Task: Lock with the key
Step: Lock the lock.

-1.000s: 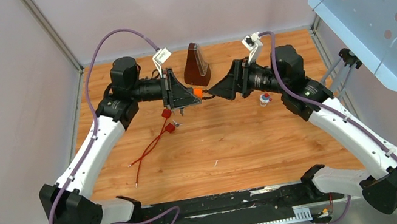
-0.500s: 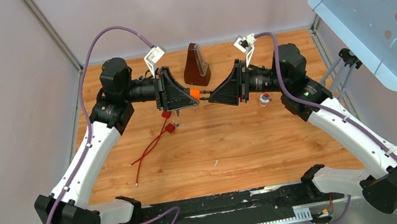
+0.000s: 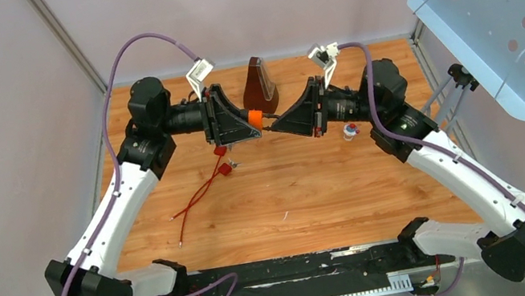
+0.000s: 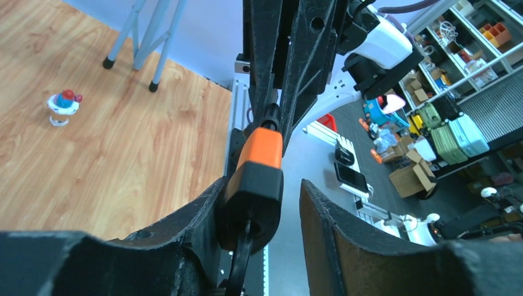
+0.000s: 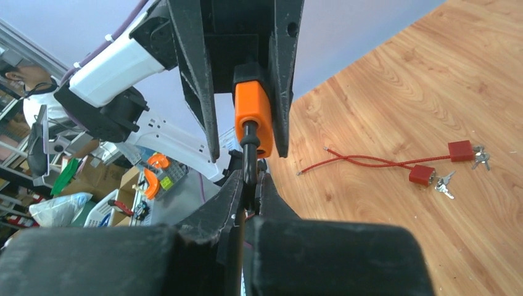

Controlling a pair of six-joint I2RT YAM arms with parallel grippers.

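An orange padlock with a black base (image 3: 256,120) hangs in mid-air above the table's back middle, between my two grippers. My left gripper (image 3: 250,126) is open around it. In the left wrist view the padlock (image 4: 256,172) rests against the left finger (image 4: 185,228), and a clear gap separates it from the right finger (image 4: 345,228). A black key (image 5: 248,154) sticks into the padlock's face (image 5: 253,114). My right gripper (image 5: 250,182), also seen from above (image 3: 276,123), is shut on the padlock's shackle.
A brown metronome (image 3: 259,85) stands just behind the grippers. Two red cable locks with keys (image 3: 222,159) lie on the wood under the left gripper. A small bottle (image 3: 351,131) sits under the right arm. A blue perforated music stand (image 3: 511,6) rises at the right.
My right gripper has closed on the shackle. My left gripper's jaws have widened off the padlock's one side. Both grippers have risen slightly.
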